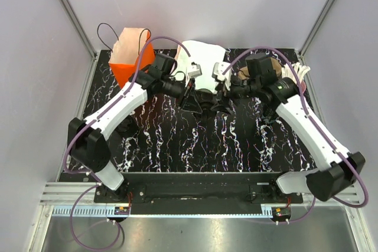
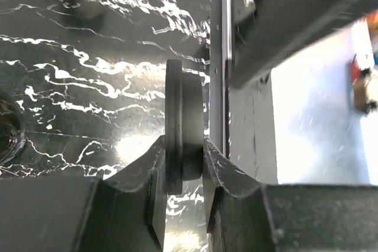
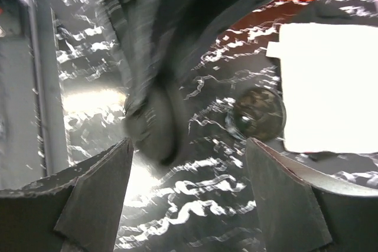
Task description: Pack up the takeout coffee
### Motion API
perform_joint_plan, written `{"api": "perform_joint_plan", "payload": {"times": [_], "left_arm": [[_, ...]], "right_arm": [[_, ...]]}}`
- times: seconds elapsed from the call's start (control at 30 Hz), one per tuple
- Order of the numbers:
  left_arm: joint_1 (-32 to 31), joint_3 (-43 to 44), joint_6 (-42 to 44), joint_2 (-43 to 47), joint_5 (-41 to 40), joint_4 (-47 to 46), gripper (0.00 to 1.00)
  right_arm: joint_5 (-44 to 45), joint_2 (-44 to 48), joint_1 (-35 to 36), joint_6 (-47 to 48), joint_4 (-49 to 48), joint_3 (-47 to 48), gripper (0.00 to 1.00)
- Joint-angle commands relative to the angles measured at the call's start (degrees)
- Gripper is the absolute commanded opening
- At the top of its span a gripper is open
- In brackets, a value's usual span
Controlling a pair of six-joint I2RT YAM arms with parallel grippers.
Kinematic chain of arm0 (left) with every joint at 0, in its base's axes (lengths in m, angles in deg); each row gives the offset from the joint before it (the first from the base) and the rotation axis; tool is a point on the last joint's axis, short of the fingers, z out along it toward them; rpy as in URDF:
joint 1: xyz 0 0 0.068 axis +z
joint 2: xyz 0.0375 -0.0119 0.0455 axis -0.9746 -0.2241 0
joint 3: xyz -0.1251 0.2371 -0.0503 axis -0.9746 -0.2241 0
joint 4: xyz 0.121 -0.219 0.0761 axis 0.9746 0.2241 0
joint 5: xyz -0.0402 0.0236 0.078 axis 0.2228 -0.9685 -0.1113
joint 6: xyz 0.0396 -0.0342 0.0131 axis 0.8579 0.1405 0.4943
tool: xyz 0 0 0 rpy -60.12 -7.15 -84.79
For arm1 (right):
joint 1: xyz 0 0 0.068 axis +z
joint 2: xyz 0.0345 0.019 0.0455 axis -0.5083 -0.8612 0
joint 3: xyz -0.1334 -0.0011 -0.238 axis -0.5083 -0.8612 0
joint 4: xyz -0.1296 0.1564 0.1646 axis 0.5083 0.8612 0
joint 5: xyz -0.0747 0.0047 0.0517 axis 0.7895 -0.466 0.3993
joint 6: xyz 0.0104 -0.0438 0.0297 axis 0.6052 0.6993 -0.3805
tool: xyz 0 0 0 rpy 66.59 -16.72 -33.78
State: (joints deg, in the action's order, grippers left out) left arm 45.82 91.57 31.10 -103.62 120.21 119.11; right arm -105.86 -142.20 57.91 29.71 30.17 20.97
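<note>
1. Plainly, the left gripper [image 2: 183,146] has its jaws pinched on a flat black disc [image 2: 183,104], held edge-on by its rim alone. That is a thin purchase. The disc could pivot or slide out and drop to the table [image 2: 88,57], most likely if the arm swings quickly.
2. The right gripper [image 3: 189,146] has its jaws spread wide with nothing between them. The left gripper and its disc hang blurred just ahead of them. The top view shows the two arms nose to nose over the middle of the table, so a careless reach by either could strike the other.
3. The takeout coffee [image 3: 257,113] stands on the table, held by neither arm. It is just beside the edge of a white sheet [image 3: 328,87], ahead of the right jaws and nearer the right-hand one. A jaw coming in low or off-centre could tip it. Whether it holds liquid cannot be told, but a spill would be the worst outcome.
4. Seen from above, the cup is a small, round, dark thing with a glinting rim and a mottled brownish inside, and no cover on it. Its outline is easy to misjudge, dark against the dark veined table. In the top view it is lost among the grippers.
5. An orange bag [image 1: 127,60] stands at the far left of the table, well apart from the cup. If that is the destination, the carry leaves room for a slip.
</note>
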Motion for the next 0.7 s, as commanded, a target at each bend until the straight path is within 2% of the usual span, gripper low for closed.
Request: {"api": "perform_joint_plan", "payload": {"times": [0.0,0.23,0.37,0.53,0.67], "left_arm": [[2.5,-0.2,-13.3,-2.0,2.8,-10.0,0.0],[4.0,-0.4,-22.3,-4.8,4.6,-15.0,0.0],[4.9,-1.2,-27.1,-6.1,7.6,-19.2,0.0],[5.2,-1.5,-28.2,-6.9,8.4,-20.0,0.01],[5.1,-1.5,-28.1,-6.9,8.7,-20.0,0.01]], "right_arm": [[5.1,4.6,0.3,11.5,4.2,-2.4,0.82],[9.4,7.1,5.0,17.2,8.5,-4.9,0.76],[17.0,6.5,10.2,17.4,6.5,-7.7,0.68],[23.0,5.3,15.1,16.3,2.4,-9.3,0.59],[24.0,4.0,15.6,15.3,1.0,-8.3,0.51]]}}
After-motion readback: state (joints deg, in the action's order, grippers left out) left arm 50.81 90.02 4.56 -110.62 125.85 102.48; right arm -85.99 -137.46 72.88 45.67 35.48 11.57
